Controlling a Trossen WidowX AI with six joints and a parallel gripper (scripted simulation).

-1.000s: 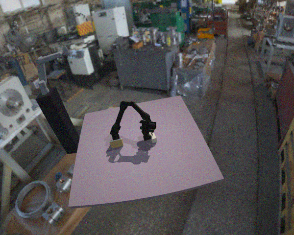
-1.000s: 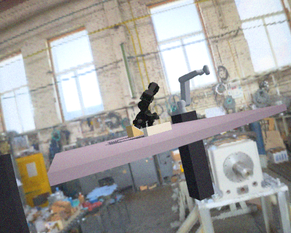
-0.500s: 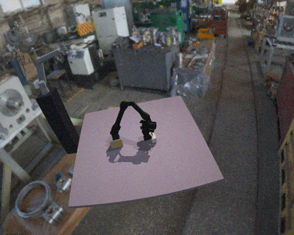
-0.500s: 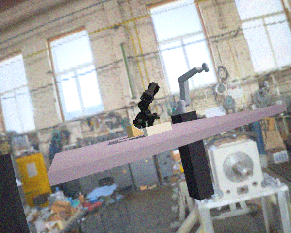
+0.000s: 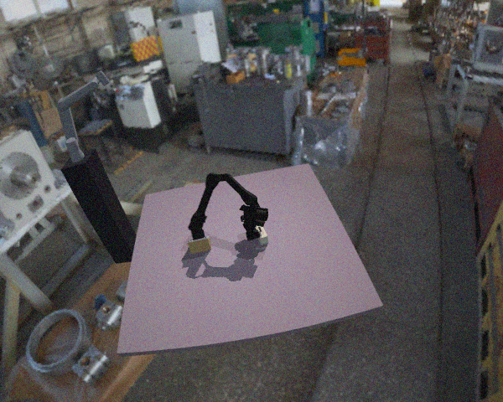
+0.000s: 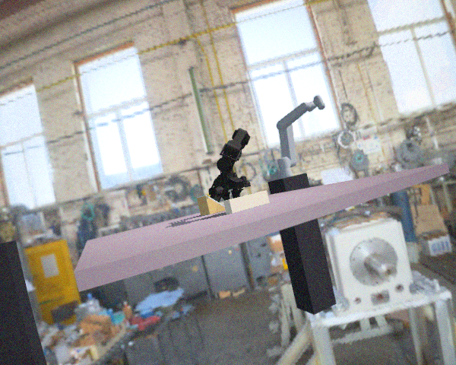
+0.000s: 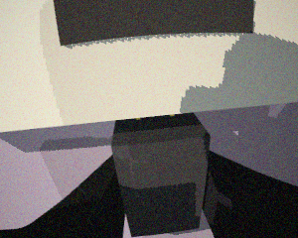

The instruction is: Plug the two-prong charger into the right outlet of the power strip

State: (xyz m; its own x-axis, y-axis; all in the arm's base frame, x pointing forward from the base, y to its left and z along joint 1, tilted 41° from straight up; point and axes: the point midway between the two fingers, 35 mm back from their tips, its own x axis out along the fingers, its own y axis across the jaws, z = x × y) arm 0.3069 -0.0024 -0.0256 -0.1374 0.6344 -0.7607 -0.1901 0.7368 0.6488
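Note:
The charger (image 7: 156, 166) is a dark block in the lower middle of the wrist view. My gripper (image 7: 155, 156) (image 5: 253, 236) is shut on it, with one black finger on each side. The charger's front end meets the near edge of the cream power strip (image 7: 124, 81) (image 5: 263, 237) (image 6: 248, 202). Only tiny yellow bits of the two prongs show at that edge; the rest of them is hidden. I cannot tell from this angle how deep they sit or which outlet they are at. The top and exterior views are too small to show the charger.
The strip stands on the pink table (image 5: 243, 306) (image 6: 141, 251). A tan block (image 5: 199, 245) (image 6: 210, 205) stands by my arm's base. A dark panel (image 7: 156, 20) crosses the top of the wrist view. A grey arm (image 5: 68, 121) (image 6: 287, 143) stands on a black pedestal beyond the table edge.

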